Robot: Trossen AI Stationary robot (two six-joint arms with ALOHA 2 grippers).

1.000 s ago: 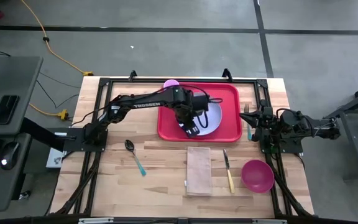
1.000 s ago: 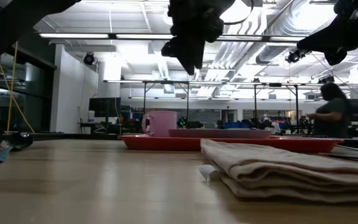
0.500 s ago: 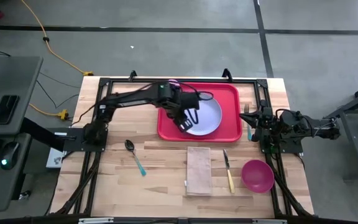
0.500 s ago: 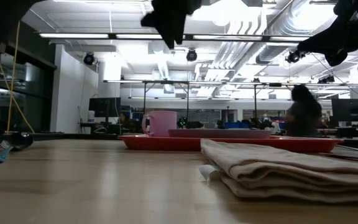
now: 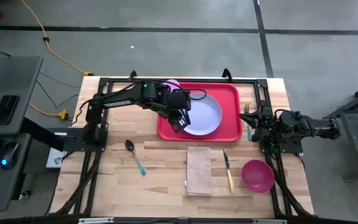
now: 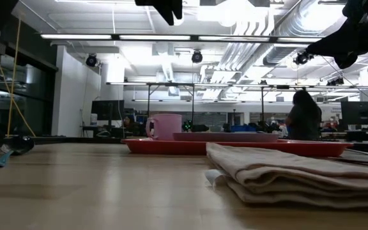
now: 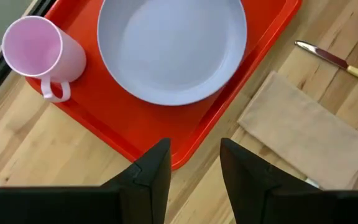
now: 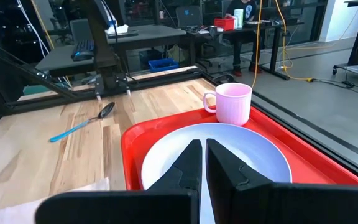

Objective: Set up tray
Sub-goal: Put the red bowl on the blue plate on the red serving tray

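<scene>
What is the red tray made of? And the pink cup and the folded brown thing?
The tray looks like smooth, glossy plastic: even red colour, rounded raised rim. The pink cup seems plastic too, matte, moulded in one piece with its handle. The folded napkin looks like soft tan cloth or thick paper; its layered folds show in the low view.

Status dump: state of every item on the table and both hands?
tray: flat on table, holds plate and mug
plate: on tray, empty
pink mug: upright on tray, empty
napkin: folded, on table
knife: flat beside napkin
spoon: flat on table
pink bowl: upright on table
left hand: open, empty, raised over the tray's edge
right hand: shut, empty, parked at the table's right edge
</scene>
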